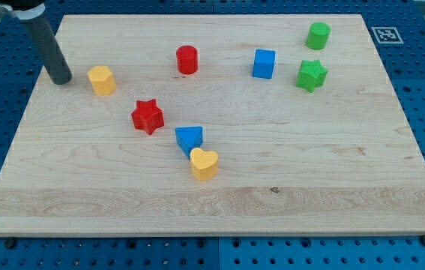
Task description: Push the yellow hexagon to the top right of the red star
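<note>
The yellow hexagon (102,79) sits on the wooden board (219,195) at the upper left. The red star (148,116) lies below and to the right of it, a short gap apart. My tip (60,79) rests on the board just left of the yellow hexagon, a small gap between them. The dark rod rises from it toward the view's top left.
A red cylinder (187,59) stands above and right of the star. A blue triangle-like block (189,138) touches a yellow heart (204,163) below the star's right. A blue cube (264,64), a green star (311,75) and a green cylinder (318,35) are at the upper right.
</note>
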Action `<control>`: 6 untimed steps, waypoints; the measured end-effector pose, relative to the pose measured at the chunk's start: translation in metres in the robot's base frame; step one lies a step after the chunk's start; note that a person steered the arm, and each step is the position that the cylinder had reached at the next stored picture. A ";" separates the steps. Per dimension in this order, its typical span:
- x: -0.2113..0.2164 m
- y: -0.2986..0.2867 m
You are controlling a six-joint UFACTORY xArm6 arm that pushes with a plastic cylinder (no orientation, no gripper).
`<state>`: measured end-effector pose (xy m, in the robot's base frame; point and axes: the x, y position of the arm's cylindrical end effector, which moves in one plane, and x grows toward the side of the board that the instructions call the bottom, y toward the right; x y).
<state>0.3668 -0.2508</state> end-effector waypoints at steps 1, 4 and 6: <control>0.000 0.020; 0.004 0.071; 0.030 0.104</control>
